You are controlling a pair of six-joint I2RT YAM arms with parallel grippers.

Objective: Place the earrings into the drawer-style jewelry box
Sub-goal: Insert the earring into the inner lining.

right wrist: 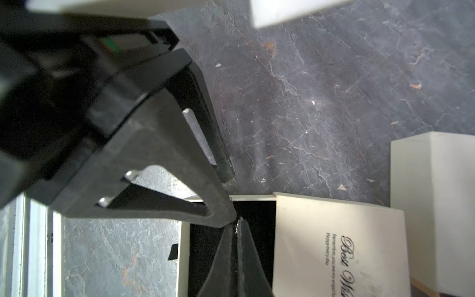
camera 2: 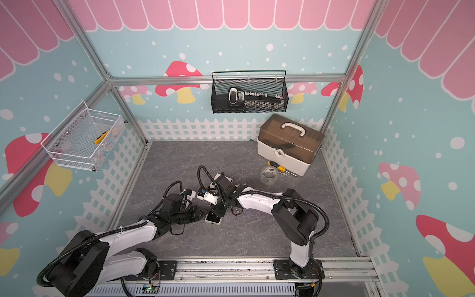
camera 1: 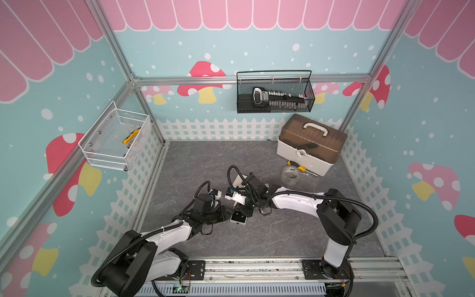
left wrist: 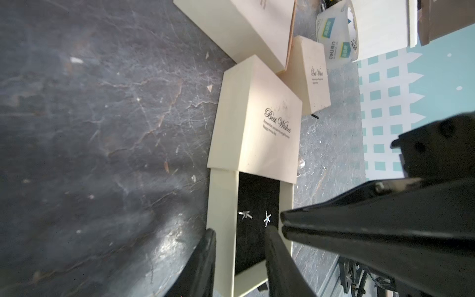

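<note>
Left wrist view shows the drawer-style jewelry box [left wrist: 257, 120] in the centre of the frame. Its cream sleeve, printed "Best Wishes", lies flat on the dark marbled desk [left wrist: 102, 128]. Its drawer [left wrist: 222, 205] is pulled out toward the lower edge, baring a black lining.

Both earrings [left wrist: 245, 215], small silvery stars, lie on that lining side by side, close but apart. The earring [left wrist: 267, 219] nearer the right edge sits just beside the tip of the right end effector [left wrist: 282, 221], which comes in from the right with its fingers pressed together.

The left end effector [left wrist: 239, 230] rises from the lower edge with its fingers spread. One finger is outside the drawer's cream side wall and the other is over the lining; whether either touches the drawer cannot be told.

Toward the upper edge, a larger cream box [left wrist: 244, 25] and a smaller cream box [left wrist: 314, 74] lie near the sleeve. A tape roll [left wrist: 339, 33] stands at upper right.

Both top views place the open drawer at mid-desk, under the two meeting arm tips. A toolbox [camera 1: 311, 144] stands well apart at the desk's upper right.
</note>
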